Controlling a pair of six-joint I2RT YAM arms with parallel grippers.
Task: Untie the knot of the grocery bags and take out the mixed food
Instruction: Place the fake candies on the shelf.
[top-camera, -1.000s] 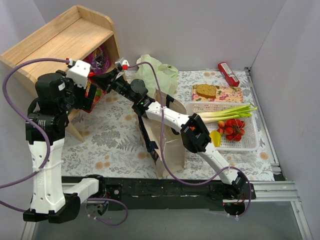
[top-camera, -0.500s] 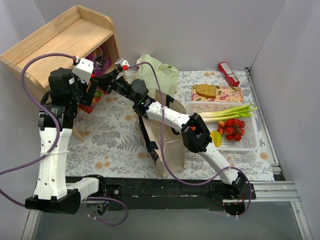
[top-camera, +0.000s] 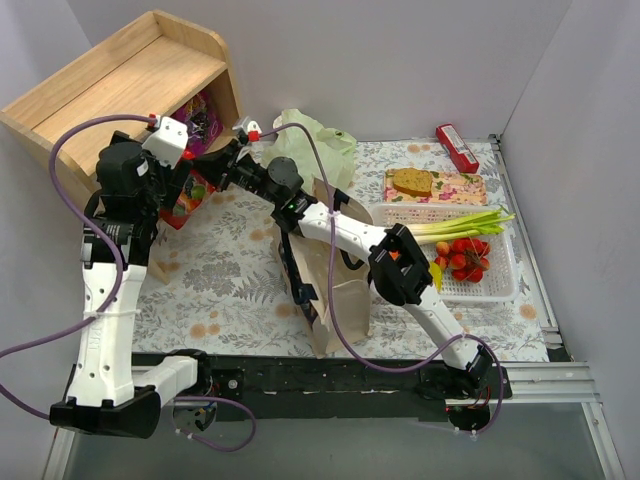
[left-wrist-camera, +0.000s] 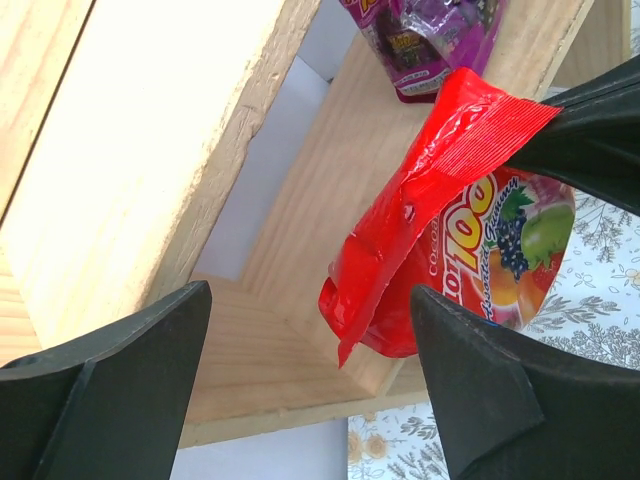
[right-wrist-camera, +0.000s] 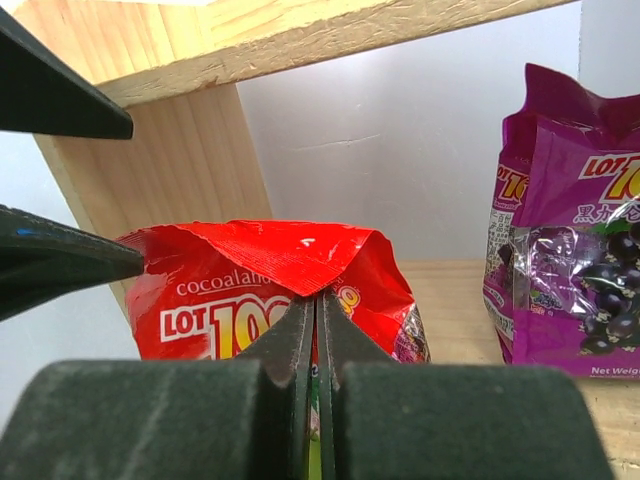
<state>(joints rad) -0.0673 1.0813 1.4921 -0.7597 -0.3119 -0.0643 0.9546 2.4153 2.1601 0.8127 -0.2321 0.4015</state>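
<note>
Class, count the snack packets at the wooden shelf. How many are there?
2: the red packet pinched in the right gripper, the purple packet standing inside the shelf. Others may be hidden.

Light: bright, even, overhead.
Shadows: soft, faint on the counter (top-camera: 230, 290).
Glare: slight sheen on red snack packet (right-wrist-camera: 300, 245).
Focus: right gripper (right-wrist-camera: 316, 300) blurred near lens; overhead view sharp.

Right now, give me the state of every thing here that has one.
right gripper: shut on the top seal of the red snack packet.
left gripper: open, holding nothing.
red snack packet: sealed, pinched at the mouth of the wooden shelf.
purple snack packet: sealed, upright on the shelf.
canvas tote: standing upright.
pale green plastic bag: crumpled, behind the tote.
</note>
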